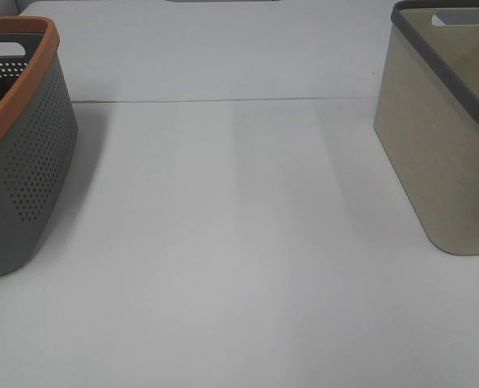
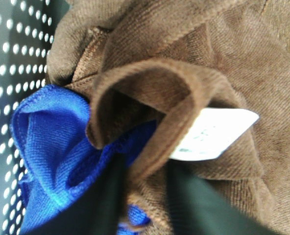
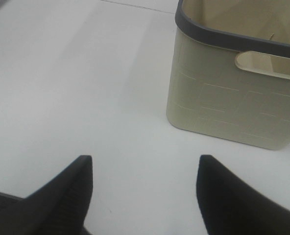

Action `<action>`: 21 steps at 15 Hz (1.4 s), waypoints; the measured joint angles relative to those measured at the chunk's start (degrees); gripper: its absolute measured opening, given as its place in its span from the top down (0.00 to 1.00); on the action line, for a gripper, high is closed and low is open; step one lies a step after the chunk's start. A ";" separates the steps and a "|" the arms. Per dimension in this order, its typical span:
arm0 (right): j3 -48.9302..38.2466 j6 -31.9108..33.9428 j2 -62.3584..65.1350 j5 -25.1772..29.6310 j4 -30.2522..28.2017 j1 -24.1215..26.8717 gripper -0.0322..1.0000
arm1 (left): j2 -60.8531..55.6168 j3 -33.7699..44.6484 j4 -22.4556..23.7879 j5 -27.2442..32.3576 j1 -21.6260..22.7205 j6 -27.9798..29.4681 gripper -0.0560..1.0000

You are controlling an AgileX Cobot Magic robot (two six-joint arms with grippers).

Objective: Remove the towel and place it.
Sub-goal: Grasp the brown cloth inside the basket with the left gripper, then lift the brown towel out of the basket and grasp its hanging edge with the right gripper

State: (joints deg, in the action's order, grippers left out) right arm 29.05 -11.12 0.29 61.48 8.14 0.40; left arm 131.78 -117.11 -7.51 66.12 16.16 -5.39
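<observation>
The dark brown towel (image 2: pixel 194 63) lies crumpled inside the perforated grey basket (image 2: pixel 8 58), its small white tag (image 2: pixel 213 132) showing on a folded edge. My left gripper (image 2: pixel 145 171) is down in the basket, and its two black fingers (image 2: pixel 101 205) are closed on a fold of the towel beside the tag. A blue cloth (image 2: pixel 47 147) lies under and next to the towel. My right gripper (image 3: pixel 145 161) is open and empty above the white table, short of the beige basket (image 3: pixel 233 98). Neither gripper shows in the exterior high view.
The grey basket with an orange rim (image 1: pixel 29 162) stands at the left edge of the white table (image 1: pixel 239 242). The beige basket with a dark grey rim (image 1: pixel 442 145) stands at the right; what is inside it is hidden.
</observation>
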 joint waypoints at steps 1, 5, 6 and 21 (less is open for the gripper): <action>0.00 0.00 0.00 0.00 0.00 0.00 0.39 | 0.00 0.00 0.00 0.00 0.00 0.00 0.91; 0.00 0.00 0.00 0.00 0.00 0.00 0.39 | -0.46 0.00 0.00 0.00 0.00 0.00 0.94; 0.00 0.00 0.00 0.00 0.00 0.00 0.39 | -1.03 -0.34 0.00 0.06 0.00 0.00 0.94; 0.00 0.00 0.00 0.00 0.00 0.00 0.39 | -19.60 -9.57 -32.83 -3.15 0.00 -1.83 0.94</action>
State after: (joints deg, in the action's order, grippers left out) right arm 29.05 -11.12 0.29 61.48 8.14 0.40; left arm 112.19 -126.68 -40.34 62.97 16.16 -7.22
